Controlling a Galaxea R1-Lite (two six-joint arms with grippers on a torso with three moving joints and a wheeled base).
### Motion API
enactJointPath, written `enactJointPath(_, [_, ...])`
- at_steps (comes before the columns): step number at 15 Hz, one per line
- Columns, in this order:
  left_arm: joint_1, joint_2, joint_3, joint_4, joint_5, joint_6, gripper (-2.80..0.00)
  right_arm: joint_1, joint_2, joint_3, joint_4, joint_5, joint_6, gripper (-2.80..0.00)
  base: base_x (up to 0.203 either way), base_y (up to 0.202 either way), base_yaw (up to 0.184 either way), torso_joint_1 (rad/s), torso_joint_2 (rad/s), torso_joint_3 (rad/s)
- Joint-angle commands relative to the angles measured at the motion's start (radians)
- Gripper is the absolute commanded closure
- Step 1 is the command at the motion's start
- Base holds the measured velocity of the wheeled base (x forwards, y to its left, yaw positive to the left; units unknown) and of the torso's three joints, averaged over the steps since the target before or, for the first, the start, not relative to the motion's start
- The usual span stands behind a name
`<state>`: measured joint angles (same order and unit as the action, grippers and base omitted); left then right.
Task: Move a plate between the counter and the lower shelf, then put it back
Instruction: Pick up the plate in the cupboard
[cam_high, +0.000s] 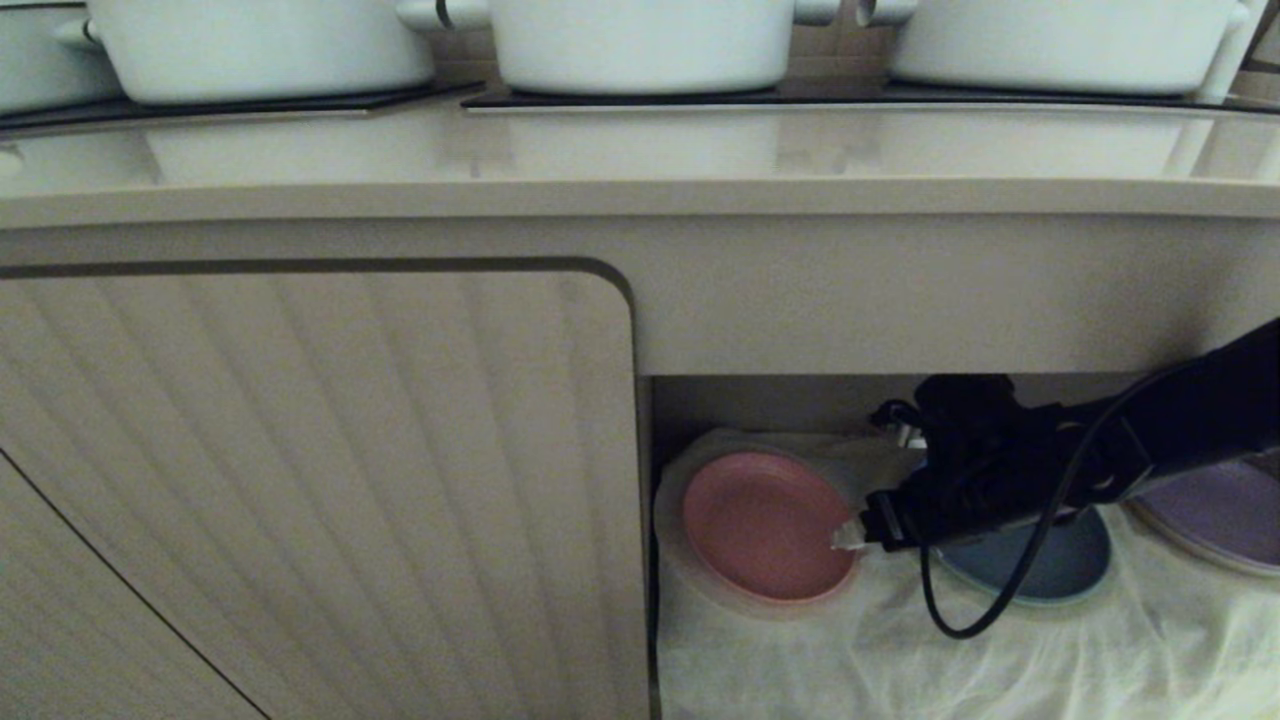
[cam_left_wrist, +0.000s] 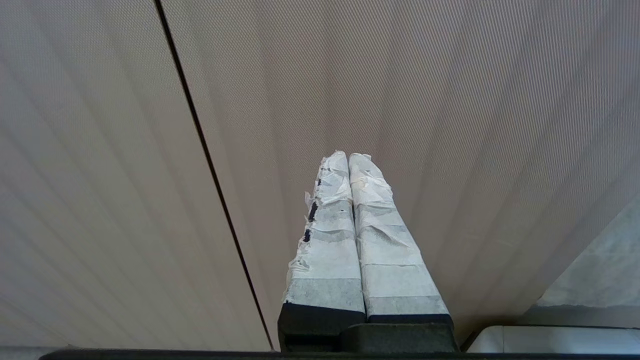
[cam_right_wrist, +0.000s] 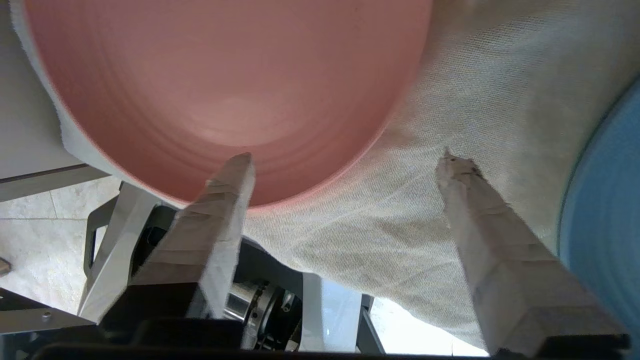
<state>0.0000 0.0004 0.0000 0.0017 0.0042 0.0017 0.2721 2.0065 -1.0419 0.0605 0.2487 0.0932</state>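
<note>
The pink plate (cam_high: 765, 525) lies flat on the cloth-covered floor of the lower shelf (cam_high: 900, 650), at its left end against the side wall. My right gripper (cam_high: 855, 535) reaches into the shelf from the right, its tip at the plate's right rim. In the right wrist view the gripper (cam_right_wrist: 346, 159) is open, with the plate's rim and cloth between the fingers. One finger overlaps the rim of the plate (cam_right_wrist: 225, 85). The counter (cam_high: 640, 160) runs above. My left gripper (cam_left_wrist: 348, 156) is shut and empty, facing a ribbed cabinet door.
A blue plate (cam_high: 1060, 565) lies under my right arm and a purple plate (cam_high: 1220, 515) further right on the same shelf. White pots (cam_high: 640, 40) stand on black panels on the counter. A ribbed cabinet door (cam_high: 300, 480) closes the space left of the shelf.
</note>
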Motion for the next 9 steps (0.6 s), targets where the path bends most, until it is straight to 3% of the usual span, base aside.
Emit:
enactJointPath(1, [0.0, 0.0, 0.0, 0.0, 0.0, 0.0, 0.0, 0.003, 0.016, -0.002, -0.001, 0.002, 0.0, -2.8, 0.0, 0.0, 0.0, 0.0, 0.0, 0.0])
enactJointPath(9, [0.0, 0.0, 0.0, 0.0, 0.0, 0.0, 0.0, 0.023, 0.084, -0.086, 0.004, 0.003, 0.003, -2.8, 0.0, 0.0, 0.0, 0.0, 0.0, 0.0])
